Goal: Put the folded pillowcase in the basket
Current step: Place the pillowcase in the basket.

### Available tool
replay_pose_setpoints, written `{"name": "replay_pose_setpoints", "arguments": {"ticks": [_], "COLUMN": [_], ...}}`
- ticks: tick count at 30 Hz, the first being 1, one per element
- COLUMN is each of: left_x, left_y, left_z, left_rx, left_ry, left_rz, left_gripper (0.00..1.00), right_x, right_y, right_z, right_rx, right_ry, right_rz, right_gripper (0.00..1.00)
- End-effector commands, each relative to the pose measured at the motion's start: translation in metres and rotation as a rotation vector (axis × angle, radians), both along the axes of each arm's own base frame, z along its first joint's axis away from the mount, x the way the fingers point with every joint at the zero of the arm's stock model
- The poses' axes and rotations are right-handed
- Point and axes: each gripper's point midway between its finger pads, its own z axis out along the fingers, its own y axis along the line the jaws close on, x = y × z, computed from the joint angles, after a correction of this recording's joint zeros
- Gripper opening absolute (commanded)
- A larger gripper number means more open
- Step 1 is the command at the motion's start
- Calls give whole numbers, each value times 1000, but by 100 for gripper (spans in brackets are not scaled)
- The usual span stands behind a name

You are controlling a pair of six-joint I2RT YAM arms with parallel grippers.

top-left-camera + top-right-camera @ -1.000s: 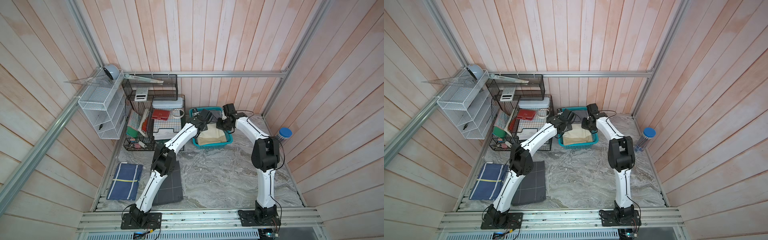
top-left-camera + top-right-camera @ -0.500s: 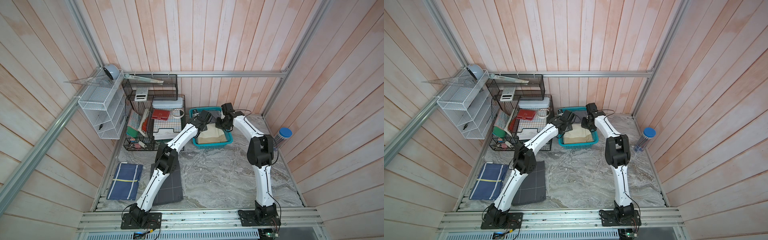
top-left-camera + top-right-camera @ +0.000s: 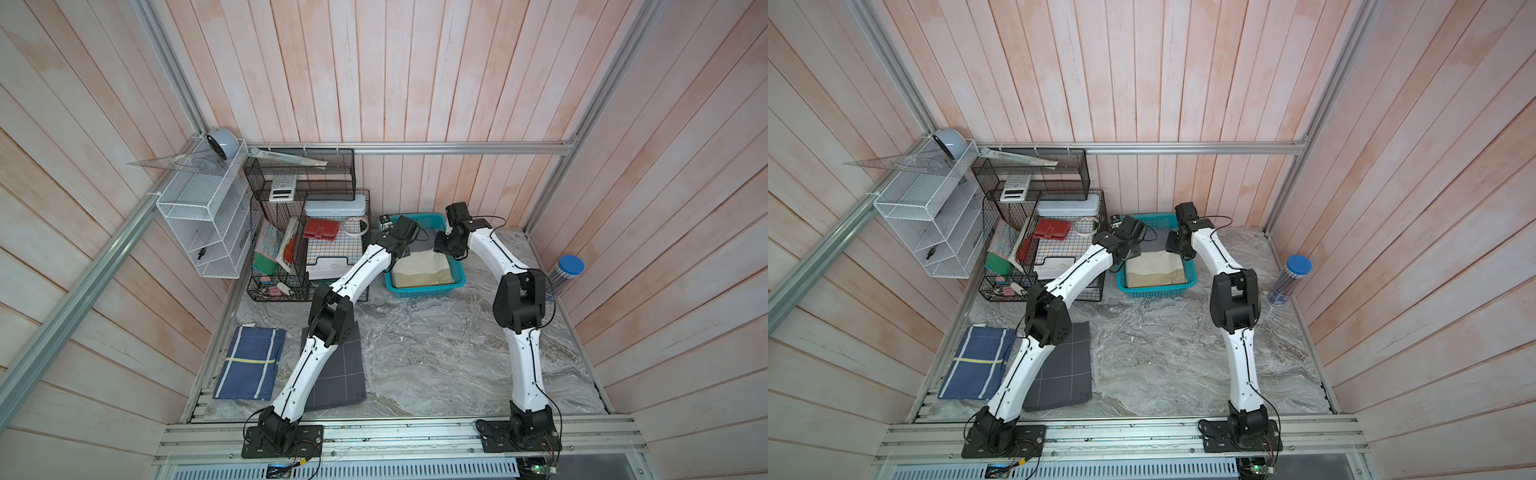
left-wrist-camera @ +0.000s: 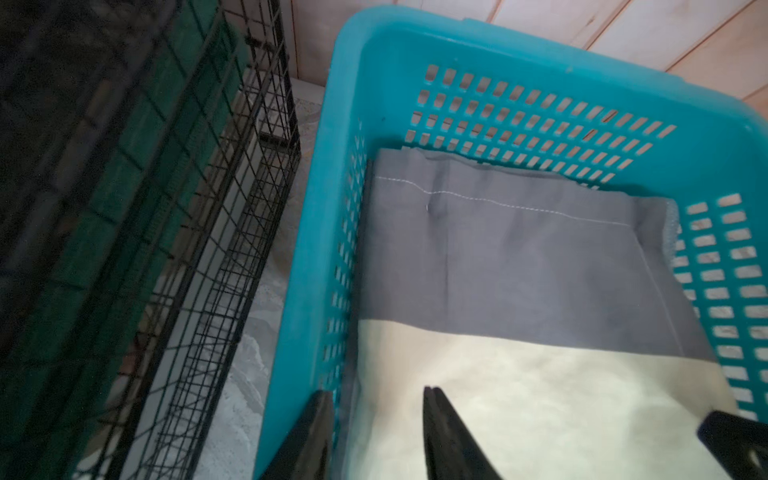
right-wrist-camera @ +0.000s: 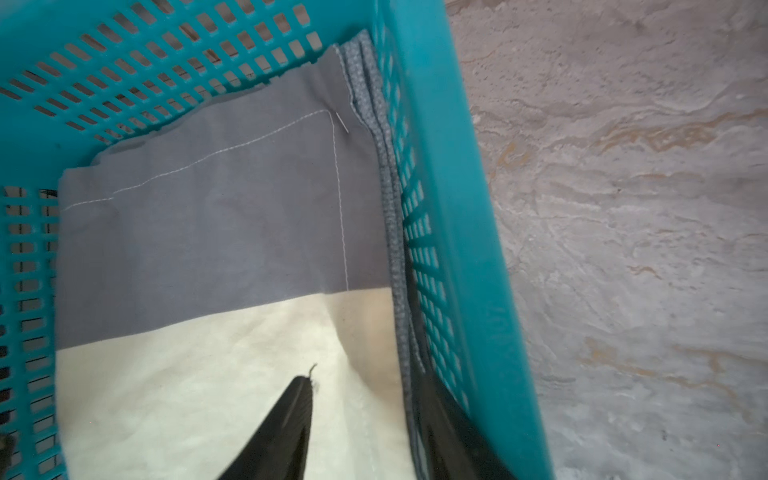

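The folded pillowcase (image 3: 422, 268), cream with a grey band, lies flat inside the basket (image 3: 428, 291), filling its floor, so the task looks all but done. The basket stands at the worktop's (image 3: 436, 353) far edge, just beside the black wire organiser (image 3: 274, 296). The left gripper (image 4: 376, 392) and right gripper (image 5: 361, 378) hover at the cloth's opposite side edges, jaws parted and gripping nothing, likely so the fold settles undisturbed.

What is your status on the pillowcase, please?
Left gripper, right gripper both open, at basket. Pillowcase lying folded inside, on the basket floor. Nothing blocking.
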Motion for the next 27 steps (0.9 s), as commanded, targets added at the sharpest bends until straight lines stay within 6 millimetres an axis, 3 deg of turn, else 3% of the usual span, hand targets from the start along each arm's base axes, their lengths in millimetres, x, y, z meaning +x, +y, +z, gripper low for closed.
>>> {"name": "replay_pose_setpoints", "arguments": {"ticks": [1, 5, 11, 16, 21, 27], "left_x": [-12, -32, -81, -142, -204, -270], "left_y": [-9, -22, -26, 10, 75, 143], "left_z": [56, 93, 131, 146, 121, 73], "left_rx": [-28, -46, -65, -134, -138, -116], "left_ry": [-76, -124, -176, -248, -249, -190], "left_rz": [-34, -88, -154, -168, -111, -38], "left_gripper": [45, 51, 58, 71, 81, 90], "right_x": [-7, -15, -36, -90, -160, -245], "right_y": [-5, 8, 14, 18, 17, 26], "right_z": [39, 57, 48, 69, 88, 62], "right_rx": [-29, -25, 11, 37, 31, 14], "right_ry": [-46, -95, -27, -1, -103, -126], "right_rz": [-5, 44, 51, 96, 118, 185], "right_gripper": [50, 50, 50, 53, 68, 74]}}
